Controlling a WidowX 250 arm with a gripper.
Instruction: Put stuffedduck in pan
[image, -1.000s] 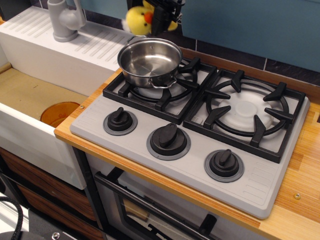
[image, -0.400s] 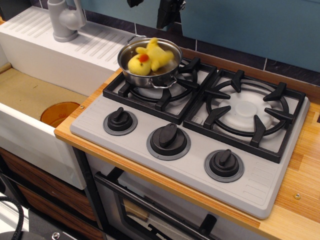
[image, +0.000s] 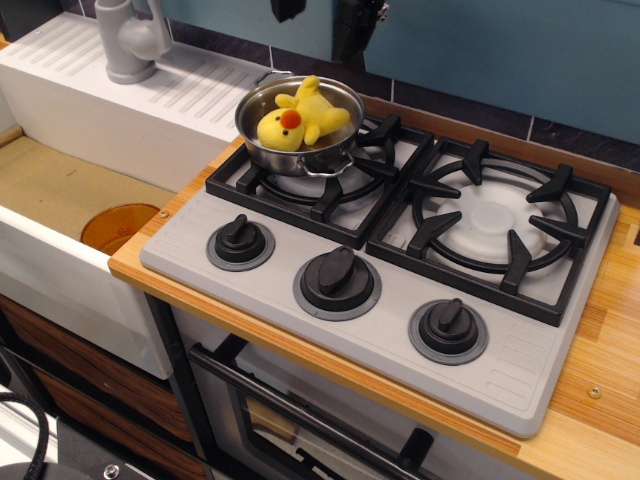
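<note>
Observation.image: gripper (image: 322, 14) jaws apart, empty, above stuffedduck (image: 300, 117) in pan (image: 262, 135).

Fuzzy plush stuffedduck (image: 300, 115), glossy steel pan (image: 298, 135), matt black grates (image: 490, 225), wooden counter (image: 600, 400).

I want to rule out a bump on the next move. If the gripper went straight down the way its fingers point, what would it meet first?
Probably the stuffedduck lying in the pan. The open gripper hangs above them, though depth is unclear.
</note>
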